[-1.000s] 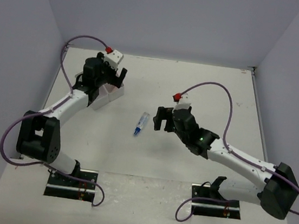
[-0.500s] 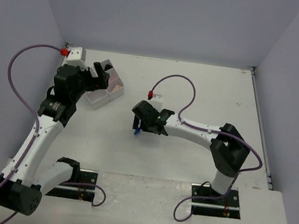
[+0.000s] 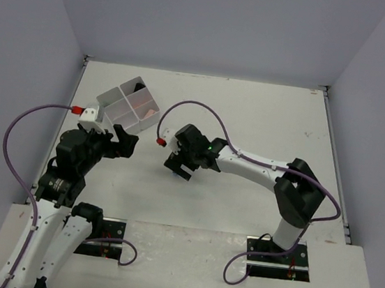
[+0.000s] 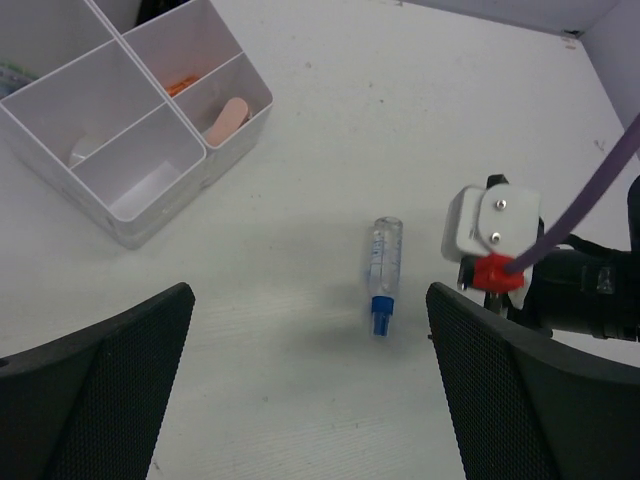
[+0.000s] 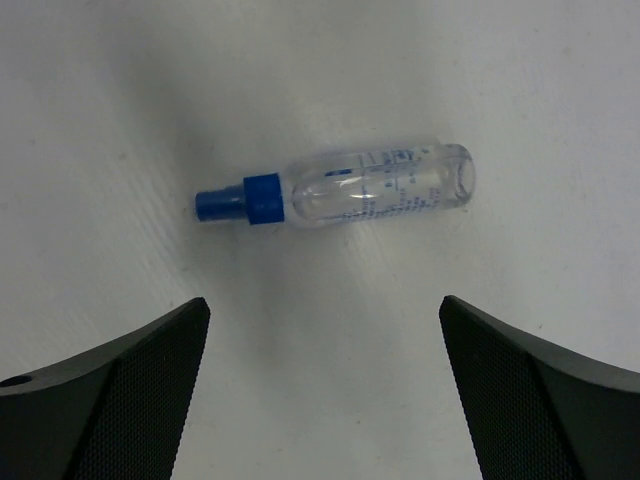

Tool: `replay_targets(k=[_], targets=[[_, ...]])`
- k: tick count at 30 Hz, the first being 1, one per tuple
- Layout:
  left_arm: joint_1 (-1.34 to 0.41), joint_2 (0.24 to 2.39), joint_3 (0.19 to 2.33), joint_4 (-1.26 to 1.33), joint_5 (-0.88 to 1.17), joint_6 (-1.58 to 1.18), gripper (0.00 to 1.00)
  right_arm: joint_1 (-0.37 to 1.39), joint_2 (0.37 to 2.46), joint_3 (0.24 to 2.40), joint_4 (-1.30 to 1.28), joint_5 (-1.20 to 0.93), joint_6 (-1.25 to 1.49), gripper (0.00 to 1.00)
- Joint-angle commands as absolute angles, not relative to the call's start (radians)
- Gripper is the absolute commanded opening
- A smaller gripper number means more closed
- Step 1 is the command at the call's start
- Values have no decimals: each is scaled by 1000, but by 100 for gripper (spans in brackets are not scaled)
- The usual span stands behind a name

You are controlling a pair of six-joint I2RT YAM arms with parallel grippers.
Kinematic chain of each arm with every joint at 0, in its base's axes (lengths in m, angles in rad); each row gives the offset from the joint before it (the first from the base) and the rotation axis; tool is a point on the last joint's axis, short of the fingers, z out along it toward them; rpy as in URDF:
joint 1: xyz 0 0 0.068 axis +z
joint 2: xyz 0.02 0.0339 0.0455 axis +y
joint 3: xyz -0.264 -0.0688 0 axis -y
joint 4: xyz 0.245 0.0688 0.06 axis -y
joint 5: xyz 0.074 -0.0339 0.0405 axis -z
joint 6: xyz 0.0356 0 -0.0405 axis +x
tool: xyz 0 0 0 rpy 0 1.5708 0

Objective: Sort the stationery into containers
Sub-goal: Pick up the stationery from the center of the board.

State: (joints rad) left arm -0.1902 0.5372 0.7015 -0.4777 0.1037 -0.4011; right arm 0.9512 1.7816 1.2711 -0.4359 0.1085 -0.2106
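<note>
**Your right gripper [image 5: 320, 312] hangs with fingers spread over a small clear plastic bottle with a blue cap [image 5: 340, 190], which lies on its side on the white table [image 3: 266, 118].**

In the right wrist view, its two fingers stand wide apart, one at each lower corner. Neither touches the bottle, and the blue cap points to the left of that view. Your left gripper [image 4: 310, 300] is likewise spread and holds nothing, above bare table near the bottle. The white translucent square plastic tray with six compartments [image 4: 205, 150] sits well apart from the bottle, toward the far left of the table. One compartment holds an orange item [image 4: 180, 87] and the one beside it a peach stubby item [image 4: 228, 118]. You cannot make out clearly what lies in the other four.
</note>
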Motion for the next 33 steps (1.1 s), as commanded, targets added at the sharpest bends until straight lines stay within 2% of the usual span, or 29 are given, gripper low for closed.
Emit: replay_targets(k=[1, 4, 7, 9, 24, 28, 29, 31, 33], targets=[[-186, 507, 684, -443, 147, -393, 100, 899, 1698, 1225, -408, -169, -842, 99], [-187, 489, 680, -437, 154, -387, 100, 855, 1732, 1254, -418, -228, -1013, 96], [-186, 474, 674, -433, 161, -386, 100, 831, 1791, 1299, -467, -206, -1144, 90], [-186, 464, 672, -429, 170, -384, 100, 809, 1822, 1325, -474, -206, -1208, 91], [-186, 448, 660, -407, 211, -376, 100, 802, 2011, 1472, -480, -249, -1371, 89], [-186, 445, 660, -400, 219, -376, 100, 811, 2082, 1532, -552, -255, -1365, 77], [-186, 444, 660, -402, 221, -374, 100, 813, 2107, 1561, -592, -253, -1367, 71], [-186, 442, 660, -402, 219, -374, 100, 813, 2132, 1595, -651, -271, -1362, 44], [-186, 437, 658, -401, 219, -374, 100, 814, 2136, 1606, -685, -282, -1345, 38]])
